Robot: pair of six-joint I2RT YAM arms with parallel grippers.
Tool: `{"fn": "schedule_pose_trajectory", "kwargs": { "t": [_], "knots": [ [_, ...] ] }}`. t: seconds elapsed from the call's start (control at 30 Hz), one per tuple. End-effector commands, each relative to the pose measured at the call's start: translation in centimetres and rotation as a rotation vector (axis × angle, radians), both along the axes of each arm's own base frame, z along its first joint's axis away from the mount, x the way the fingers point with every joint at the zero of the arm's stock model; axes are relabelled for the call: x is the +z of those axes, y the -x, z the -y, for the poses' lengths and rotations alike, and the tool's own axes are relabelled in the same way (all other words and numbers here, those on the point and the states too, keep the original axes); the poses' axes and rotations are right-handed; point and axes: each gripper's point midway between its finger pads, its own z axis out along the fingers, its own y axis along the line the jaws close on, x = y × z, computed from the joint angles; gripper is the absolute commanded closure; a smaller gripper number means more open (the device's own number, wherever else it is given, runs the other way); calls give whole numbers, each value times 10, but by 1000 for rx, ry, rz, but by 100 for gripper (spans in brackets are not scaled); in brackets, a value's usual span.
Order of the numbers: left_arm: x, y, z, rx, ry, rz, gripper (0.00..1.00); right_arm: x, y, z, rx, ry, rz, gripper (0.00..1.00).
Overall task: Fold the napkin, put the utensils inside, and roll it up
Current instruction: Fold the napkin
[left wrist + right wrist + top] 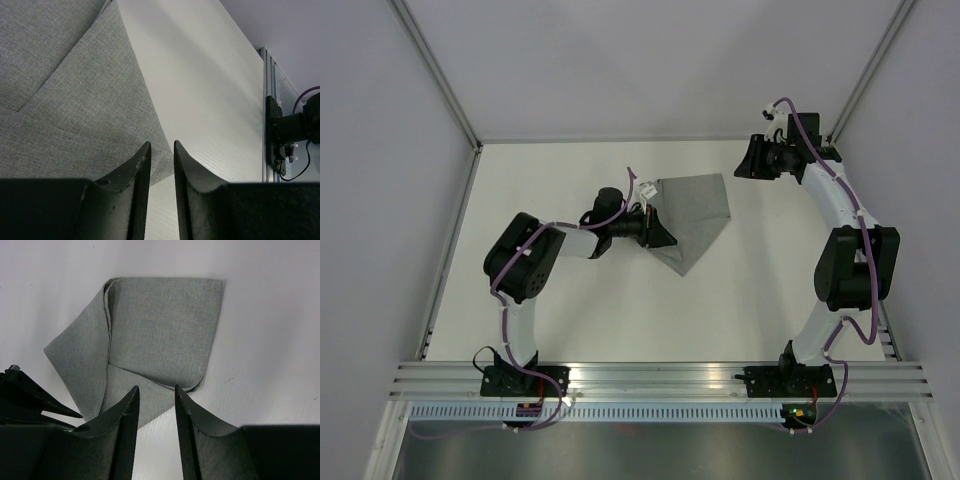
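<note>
The grey napkin [695,215] lies folded in the middle of the white table, one flap laid over the rest, with a point toward the near side. It also shows in the right wrist view [160,335] and the left wrist view [75,100]. My left gripper [670,238] is low at the napkin's left edge; its jaws [161,144] stand a narrow gap apart and hold nothing, with the cloth's corner just past the tips. My right gripper [742,160] hangs beyond the napkin's far right corner, open and empty [156,387]. No utensils are in view.
Grey walls enclose the table [570,320] on the left, back and right. An aluminium rail [660,378] runs along the near edge with both arm bases on it. The left gripper's fingers [40,402] show at the lower left of the right wrist view.
</note>
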Motion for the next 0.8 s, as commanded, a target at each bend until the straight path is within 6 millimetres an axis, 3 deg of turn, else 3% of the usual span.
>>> {"fn": "schedule_pose_trajectory", "kwargs": {
  "t": [0.0,0.2,0.4,0.53,0.7,0.77],
  "knots": [
    [42,-4,6,-12,80,126,69,6,-1,-12,24,7,16,60],
    [90,-12,-1,72,118,197,66,14,-2,-17,43,21,44,59],
    [112,-24,-21,214,98,215,65,19,-1,-27,66,43,63,59],
    [113,-29,-46,352,43,185,63,17,1,-38,83,84,76,59],
    [138,-32,-90,540,29,194,59,20,2,-67,130,151,113,59],
    [138,-32,-109,602,7,164,59,19,2,-75,147,169,122,59]
  ]
}}
